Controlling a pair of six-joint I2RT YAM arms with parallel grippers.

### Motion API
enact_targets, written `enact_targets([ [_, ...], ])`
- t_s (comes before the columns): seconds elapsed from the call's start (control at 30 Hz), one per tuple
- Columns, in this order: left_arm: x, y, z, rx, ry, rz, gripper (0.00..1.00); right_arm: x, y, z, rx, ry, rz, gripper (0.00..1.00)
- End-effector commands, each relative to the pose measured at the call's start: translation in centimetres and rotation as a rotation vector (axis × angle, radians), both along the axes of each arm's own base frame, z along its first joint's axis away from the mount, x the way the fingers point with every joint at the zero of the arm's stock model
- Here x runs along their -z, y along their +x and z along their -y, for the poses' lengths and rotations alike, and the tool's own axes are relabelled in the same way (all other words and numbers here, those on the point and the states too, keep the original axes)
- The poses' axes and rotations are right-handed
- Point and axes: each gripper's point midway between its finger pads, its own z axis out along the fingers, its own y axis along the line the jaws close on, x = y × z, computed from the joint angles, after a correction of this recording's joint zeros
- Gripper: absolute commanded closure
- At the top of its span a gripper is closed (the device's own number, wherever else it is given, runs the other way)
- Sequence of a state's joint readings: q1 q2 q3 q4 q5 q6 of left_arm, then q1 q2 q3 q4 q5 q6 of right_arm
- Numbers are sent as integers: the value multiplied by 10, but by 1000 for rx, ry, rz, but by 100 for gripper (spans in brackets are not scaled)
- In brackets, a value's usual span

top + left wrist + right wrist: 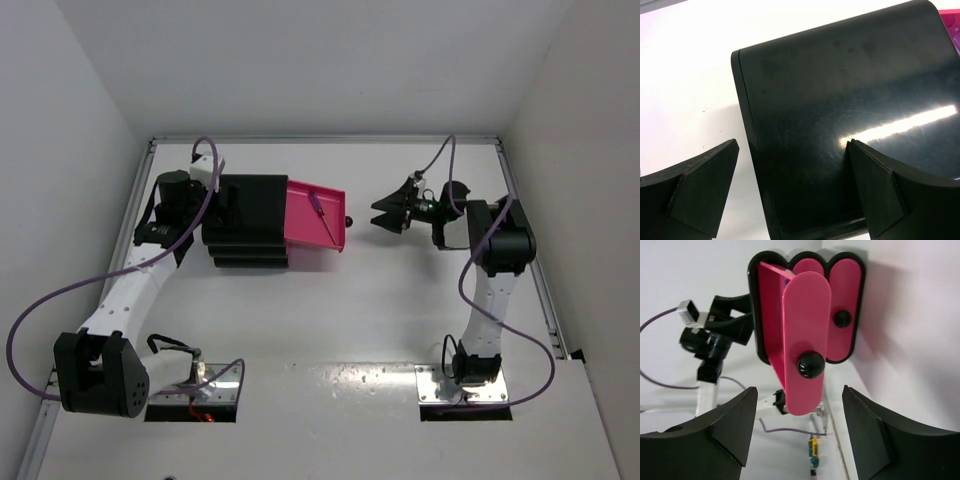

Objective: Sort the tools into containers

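A broad stretch of white table (330,330) separates the arm bases from the black cabinet (250,225), which stands toward the left side. One pink drawer (330,203) is pulled out to the right; a thin tool (322,217) lies in it, its long axis slanting far-left to near-right, and the right gripper (377,215) hangs with fingers spread just off the drawer's knob (348,220). The left gripper (792,145) is spread over the cabinet's top, one finger (875,190) above it, the other past its edge

I see a white surface (370,300) framed by a metal rail (320,139), white walls (330,60) on three sides, and dark specks (352,374) near its front.
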State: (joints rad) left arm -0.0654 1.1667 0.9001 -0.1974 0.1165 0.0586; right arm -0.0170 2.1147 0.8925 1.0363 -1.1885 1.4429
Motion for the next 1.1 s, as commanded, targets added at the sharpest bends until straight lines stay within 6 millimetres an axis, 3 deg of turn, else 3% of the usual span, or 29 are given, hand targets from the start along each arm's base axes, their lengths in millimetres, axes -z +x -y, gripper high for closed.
enact_targets([
  [0.0,24,-16,-8,-3,28,-96,0,-22,-1,-9,-63,78,110,31],
  [0.13,24,-16,-12,-20,38,-95,0,-19,-1,-22,-97,88,100,31],
  [0.27,31,-17,-11,-25,31,-115,0,1,-6,-32,-131,96,48,34],
  [0.53,34,-17,-11,-25,32,-124,0,-9,-4,-49,-177,119,89,38],
  [0.73,37,-16,-13,-32,37,-134,0,-5,-15,-67,-238,143,94,38],
  [0.9,40,-16,-13,-32,38,-143,0,-8,-14,-71,-250,152,103,45],
  [1.07,43,-15,-13,-32,38,-152,0,-14,-18,-74,-264,163,113,61],
])
